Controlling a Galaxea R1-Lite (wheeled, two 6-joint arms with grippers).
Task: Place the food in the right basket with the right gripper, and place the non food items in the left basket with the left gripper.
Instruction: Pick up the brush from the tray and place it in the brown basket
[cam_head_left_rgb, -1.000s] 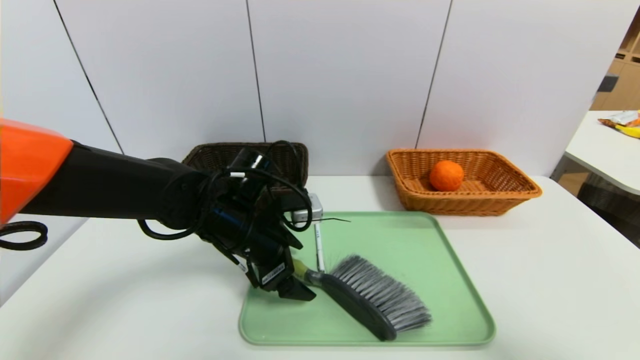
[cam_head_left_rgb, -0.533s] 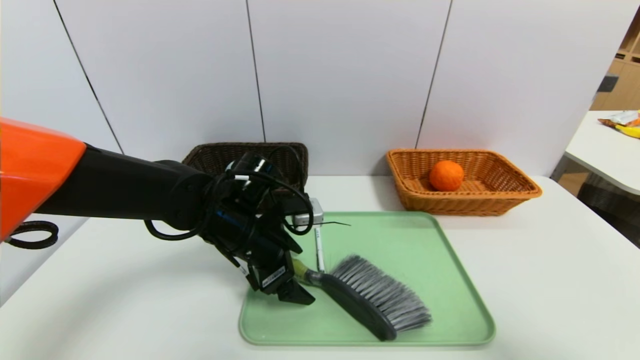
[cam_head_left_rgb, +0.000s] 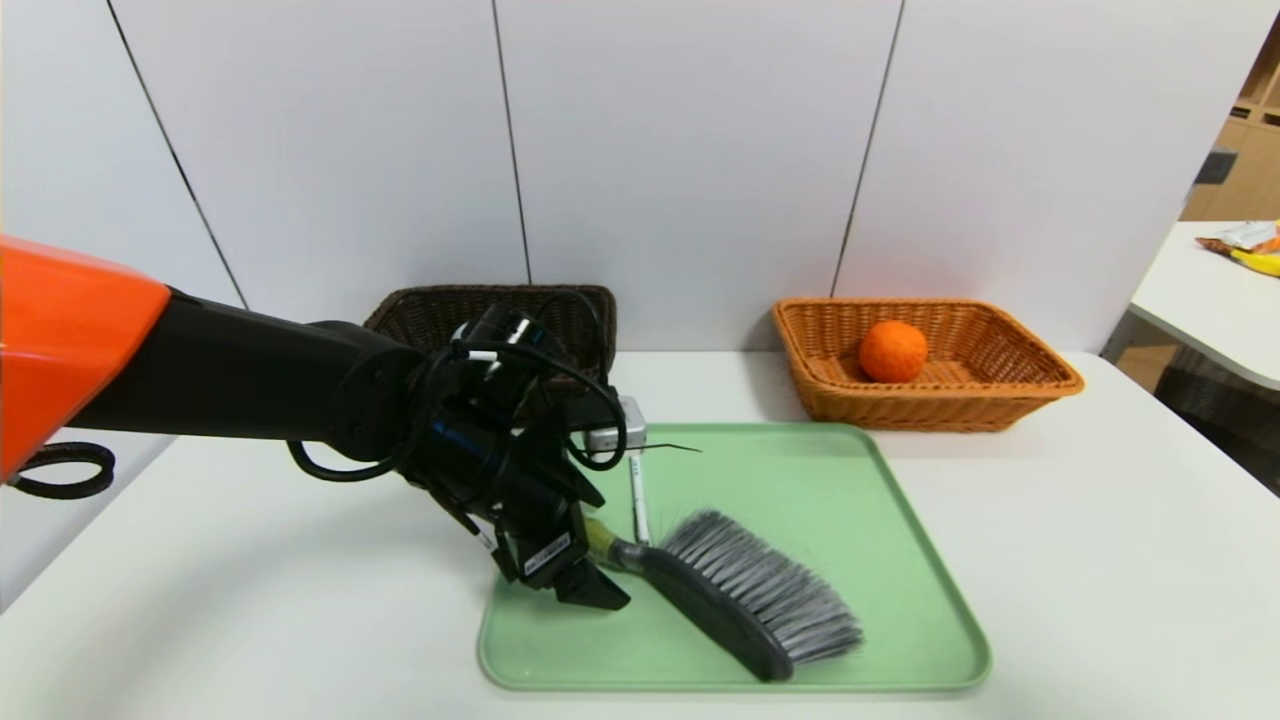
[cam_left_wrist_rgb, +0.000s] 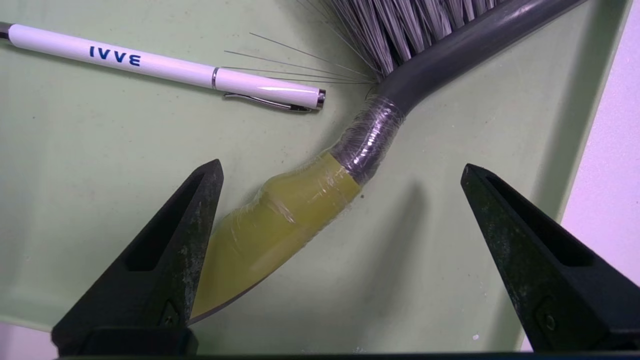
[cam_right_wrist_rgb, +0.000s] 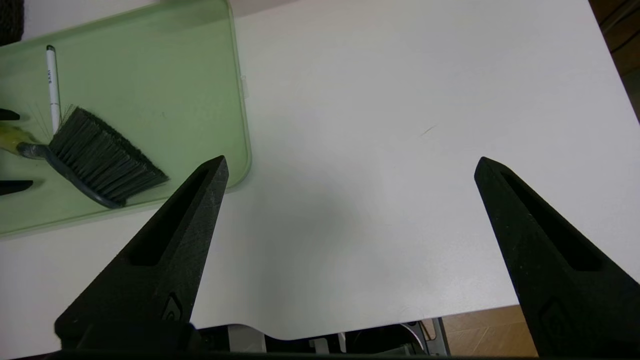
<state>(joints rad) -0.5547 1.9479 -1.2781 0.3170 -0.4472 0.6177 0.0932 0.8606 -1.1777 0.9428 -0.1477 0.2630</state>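
Brush (cam_head_left_rgb: 735, 600): lying on the green tray (cam_head_left_rgb: 800, 688), yellow grip toward the tray's left side, bristles toward its right!
Left gripper (cam_left_wrist_rgb: 342, 165): I've got it low over the tray's left part, fingers spread wide on either side of the brush's yellow grip, nothing clamped!
Pen (cam_left_wrist_rgb: 165, 70): on the tray, one end just beside the brush!
Dark wicker basket (cam_head_left_rgb: 480, 300): behind the tray, to its left, partly hidden by my left arm!
Orange wicker basket (cam_head_left_rgb: 930, 405): behind the tray, to its right, orange (cam_head_left_rgb: 893, 351) sitting inside!
Right gripper (cam_right_wrist_rgb: 351, 167): parked over the white table (cam_right_wrist_rgb: 350, 240) right of the tray, fingers wide open!
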